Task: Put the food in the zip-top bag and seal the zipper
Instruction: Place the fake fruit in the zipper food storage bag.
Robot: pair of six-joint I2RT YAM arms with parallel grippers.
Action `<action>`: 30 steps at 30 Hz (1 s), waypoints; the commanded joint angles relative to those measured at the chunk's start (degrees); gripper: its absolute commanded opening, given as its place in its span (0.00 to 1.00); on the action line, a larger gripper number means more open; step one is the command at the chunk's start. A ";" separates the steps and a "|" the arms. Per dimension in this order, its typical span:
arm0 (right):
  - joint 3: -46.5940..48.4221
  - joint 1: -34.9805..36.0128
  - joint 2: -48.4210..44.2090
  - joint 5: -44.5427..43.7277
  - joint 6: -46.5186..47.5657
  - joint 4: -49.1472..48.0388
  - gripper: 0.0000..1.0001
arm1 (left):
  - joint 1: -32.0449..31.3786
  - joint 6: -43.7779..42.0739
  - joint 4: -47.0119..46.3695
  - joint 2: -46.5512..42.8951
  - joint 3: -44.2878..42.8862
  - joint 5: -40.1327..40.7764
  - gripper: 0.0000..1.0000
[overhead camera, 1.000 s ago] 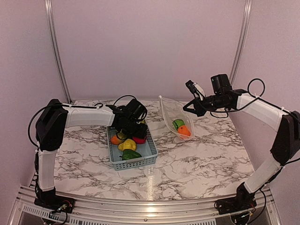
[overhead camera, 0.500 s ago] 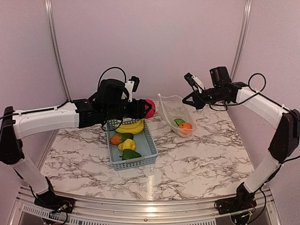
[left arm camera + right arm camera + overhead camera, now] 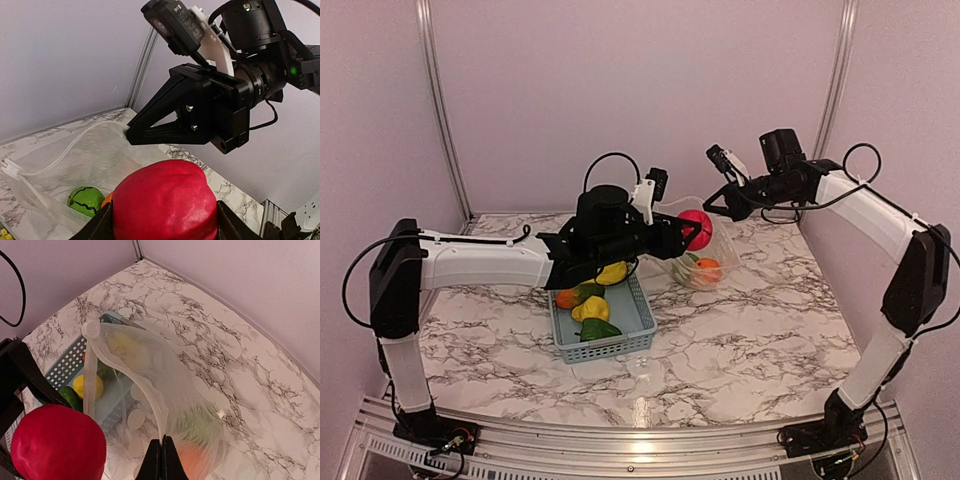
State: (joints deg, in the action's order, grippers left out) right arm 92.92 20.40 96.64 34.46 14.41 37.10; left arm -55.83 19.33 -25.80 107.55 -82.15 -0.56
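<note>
While aloft, food (image 3: 57,442) beside zip-top bag (image 3: 150,375)

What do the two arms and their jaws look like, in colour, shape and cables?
The left arm and the right arm have white tubular links joined by black joints. A thin black cable loops outside each. Each wrist is a black cylinder with a black camera on a white bracket. The jaws are black, angular and tapering. A green light glows on the right wrist.

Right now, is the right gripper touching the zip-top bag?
Touching. The right wrist view shows the right gripper pinching the zip-top bag at its rim.
</note>
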 commanded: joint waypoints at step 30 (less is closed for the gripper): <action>7.37 -3.12 3.29 3.46 -5.81 0.32 0.00 | -2.90 -1.03 2.95 2.93 -8.29 9.55 0.90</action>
State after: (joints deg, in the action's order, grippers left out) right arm 97.65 19.18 98.52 37.10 9.17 38.52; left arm -57.19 23.66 -20.29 117.91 -92.86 12.49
